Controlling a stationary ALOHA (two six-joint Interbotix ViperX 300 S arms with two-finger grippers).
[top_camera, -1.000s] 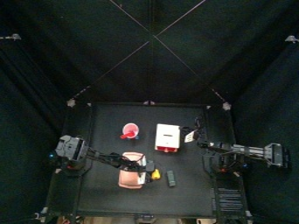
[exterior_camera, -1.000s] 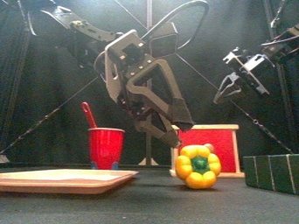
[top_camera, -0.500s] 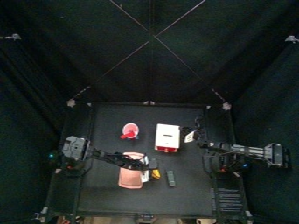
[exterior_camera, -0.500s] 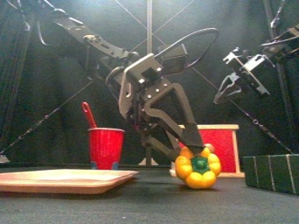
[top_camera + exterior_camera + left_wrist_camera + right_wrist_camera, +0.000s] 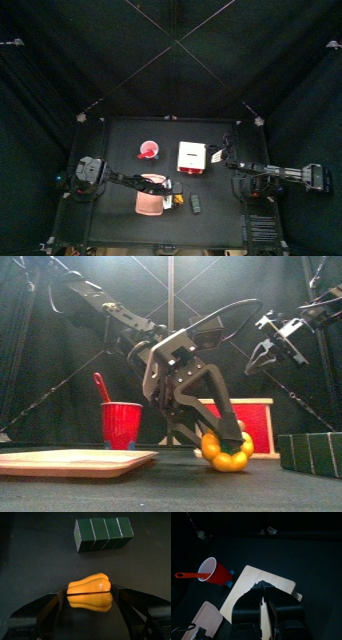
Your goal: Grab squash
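Observation:
The squash [image 5: 226,455] is a small yellow toy lying on the table, just right of the pink board [image 5: 74,462]. In the top view the squash [image 5: 175,199] lies between the board [image 5: 147,201] and the dark block [image 5: 195,203]. My left gripper [image 5: 223,448] is down over it. In the left wrist view the left gripper [image 5: 90,595] has one jaw pressed against each side of the squash [image 5: 90,599]. My right gripper [image 5: 274,342] hangs high at the right, nearly shut and empty, and also shows in the right wrist view [image 5: 264,591].
A red cup [image 5: 122,424] with a spoon stands behind the board. A red box [image 5: 249,420] stands behind the squash. The dark green block [image 5: 314,452] sits at the right and shows in the left wrist view [image 5: 103,534] beyond the squash.
My left gripper has come down and to the right, from above the table to the squash, and its jaws now sit on both sides of it. The right arm has not moved.

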